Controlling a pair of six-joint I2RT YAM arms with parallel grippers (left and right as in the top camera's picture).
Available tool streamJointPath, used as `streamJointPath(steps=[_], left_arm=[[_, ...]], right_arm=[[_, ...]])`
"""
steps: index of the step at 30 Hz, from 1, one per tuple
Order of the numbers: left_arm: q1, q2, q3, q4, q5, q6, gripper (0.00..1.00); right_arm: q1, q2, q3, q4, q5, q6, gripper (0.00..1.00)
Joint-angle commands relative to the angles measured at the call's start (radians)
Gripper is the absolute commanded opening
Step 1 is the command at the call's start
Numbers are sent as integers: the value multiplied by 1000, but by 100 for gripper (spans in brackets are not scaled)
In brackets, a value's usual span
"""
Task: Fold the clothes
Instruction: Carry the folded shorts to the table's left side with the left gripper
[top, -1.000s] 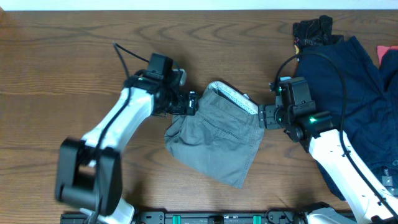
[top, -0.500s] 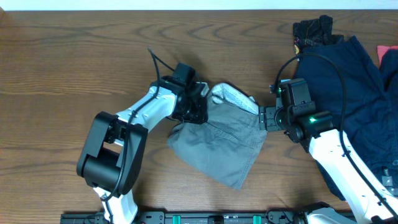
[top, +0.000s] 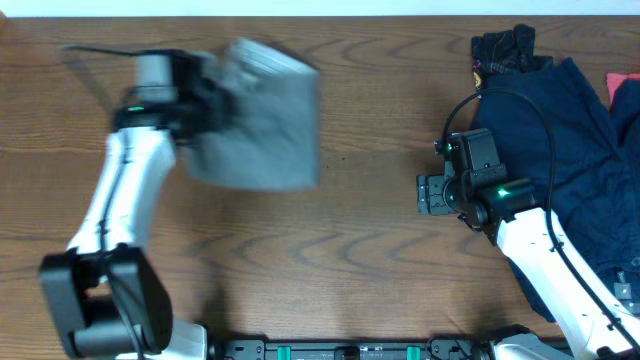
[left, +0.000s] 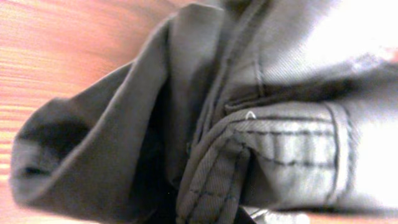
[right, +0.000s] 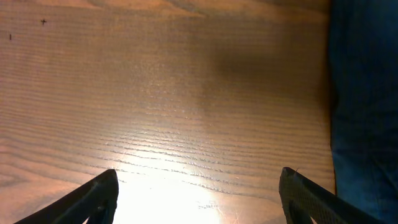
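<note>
The clothes, a pair of olive-grey shorts (top: 265, 120), hang folded and motion-blurred over the table's upper left. My left gripper (top: 197, 100) is shut on their left edge. In the left wrist view the shorts (left: 280, 143) fill the frame, with a stitched seam bunched right at my jaws, which the cloth hides. My right gripper (top: 424, 195) stands open right of centre, low over bare wood, well apart from the shorts. In the right wrist view the right gripper (right: 202, 193) shows both dark fingertips (right: 102, 193) spread wide with only table between them.
A heap of navy clothing (top: 570, 130) covers the right end of the wooden table (top: 350, 270), and shows as navy cloth (right: 364, 93) beside my right fingers. A black item (top: 505, 50) lies at the back right. A red thing (top: 622, 85) sits at the right edge.
My left gripper shut on the shorts at the table's middle and swung them up and to the left. The right arm has stayed where it was, still open.
</note>
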Motion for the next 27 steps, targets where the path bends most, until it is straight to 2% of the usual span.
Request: streamJointPath(steps=[1,7,13,14,15,17,18,19,22,27], left_arm=[[156,-13,10,23,-40,-75,6],[369,31,9,75,-39,-142,6],[471,100,7,71,-40,-173,8],[483,109,7,70,-40,-180,13],[496,118,7,70,-39,-183,28],[518,124,7,66,-39,-195,63],[529,124,7,65,-39,-206,87],[539,124,7,66,-39,-223,98],[566,119,7,65,-5,-297,98],[569,93,7,62,91,-322,98]], right_arm=[[-8,-4,13,-4,10,12,80],[-8,-4,13,-3,10,12,81],[-8,-4,13,-3,10,11,81],[-8,-4,13,-3,10,11,81],[-8,-4,13,-4,10,11,82],[-8,-4,13,-4,10,11,82],[-8,-4,13,-4,10,11,82],[-8,-4,13,-4,10,11,82],[-9,-4,13,-4,11,10,84],[-23,-4,13,4,21,0,87]])
